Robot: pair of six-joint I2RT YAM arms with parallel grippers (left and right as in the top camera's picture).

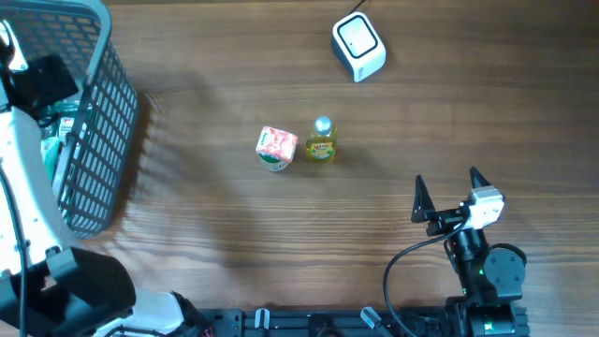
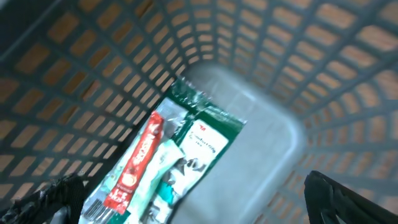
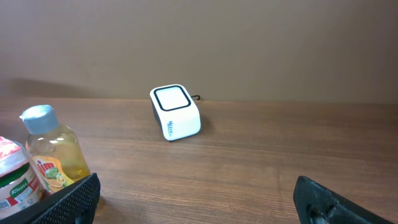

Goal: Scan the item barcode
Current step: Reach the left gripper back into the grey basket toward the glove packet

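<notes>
Scanner (image 1: 358, 45) (image 3: 176, 112), a white block with a dark-framed window on top, sits at the far edge of the table (image 1: 234, 225), window facing up. Well apart from it, near the table's middle, stand two items side by side, close but not clearly touching: a small cup (image 1: 277, 148) (image 3: 15, 174) with a red and white lid, and to its right a yellow bottle (image 1: 321, 142) (image 3: 53, 149) with a pale blue cap, upright. A third item, a green and white packet (image 2: 186, 155), lies flat on the floor of the grey mesh basket (image 1: 103, 122) (image 2: 267, 143) at the table's left end, with a red and white sachet (image 2: 137, 162) on top of it.

The left gripper (image 2: 193, 193) hangs inside the basket above the packet, fingers spread wide and gripping nothing. The right gripper (image 1: 447, 183) (image 3: 202, 205) hovers low at the near right, fully spread and empty, facing the scanner.

The tabletop is dark brown wood grain; behind it rises a plain brown wall (image 3: 249, 43).
</notes>
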